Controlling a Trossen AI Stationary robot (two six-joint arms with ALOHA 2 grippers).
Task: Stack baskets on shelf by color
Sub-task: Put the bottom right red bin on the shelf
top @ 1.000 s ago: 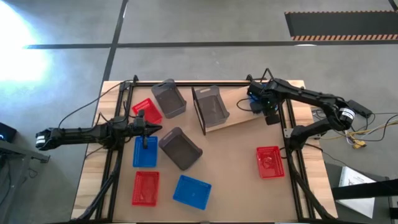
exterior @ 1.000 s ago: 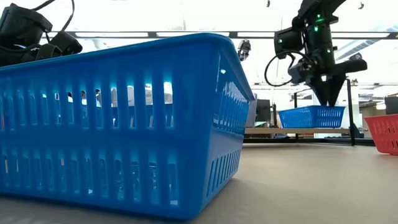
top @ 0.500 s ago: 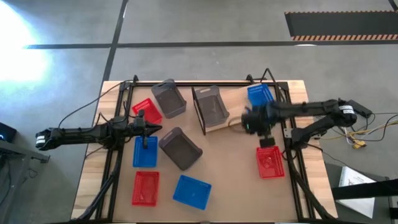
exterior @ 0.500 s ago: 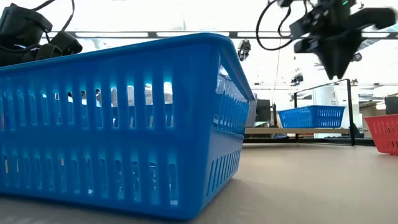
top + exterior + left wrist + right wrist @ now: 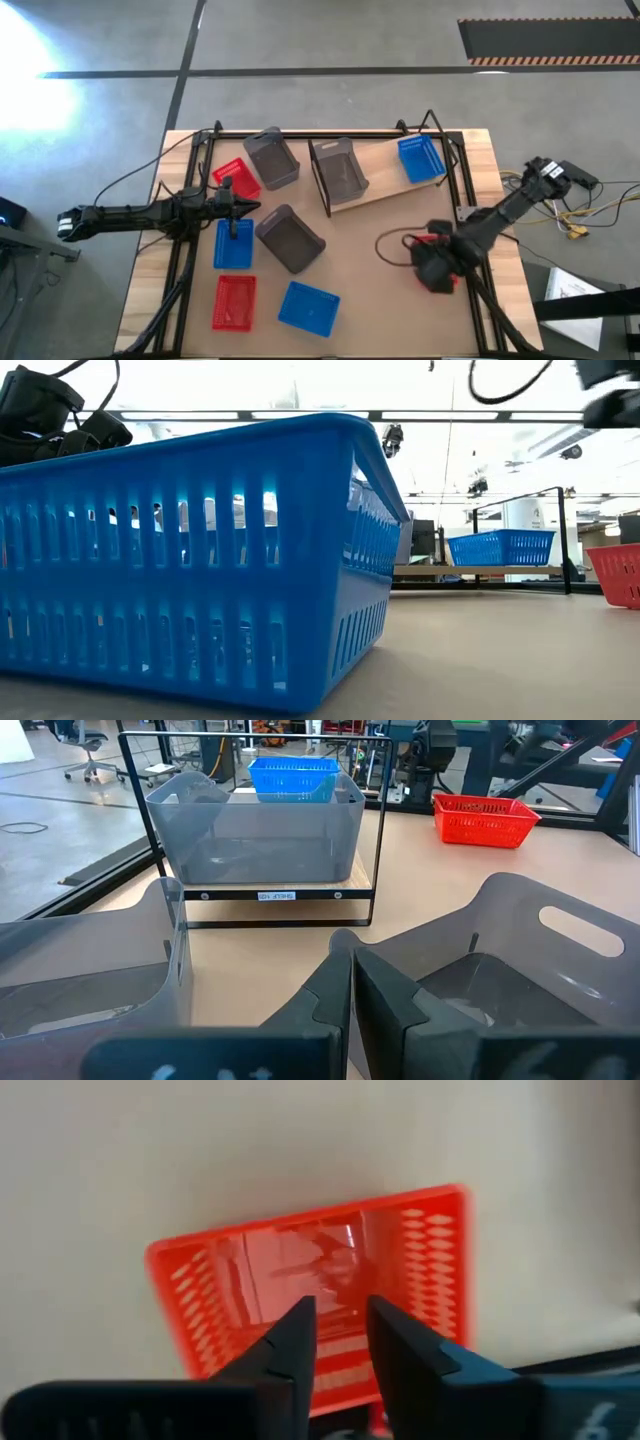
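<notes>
My right gripper (image 5: pixel 436 266) (image 5: pixel 340 1312) hangs open above a red basket (image 5: pixel 400 1250) that stands on the table near its right edge; its fingers point down at the basket's floor and touch nothing. My left gripper (image 5: pixel 238 208) (image 5: pixel 350 982) is shut and waits over the table's left half, between a red basket (image 5: pixel 236 178) and a blue one (image 5: pixel 233 243). The shelf (image 5: pixel 372 186) carries a blue basket (image 5: pixel 420 158) (image 5: pixel 500 547) at its right end and a dark grey basket (image 5: pixel 338 170) (image 5: pixel 255 830) at its left end.
Two more grey baskets (image 5: pixel 271 157) (image 5: pixel 290 238), two red baskets (image 5: pixel 233 302) and two blue baskets (image 5: pixel 308 308) (image 5: pixel 200 560) lie on the table's left and middle. Bare tabletop shows between the shelf and the near edge. Black frame rails (image 5: pixel 465 200) run along both sides.
My right gripper has left the blue basket on the shelf's right end, risen out of the low view, and swung toward the table's near edge until it hangs over the red basket by the right edge. The blue basket stays on the shelf.
</notes>
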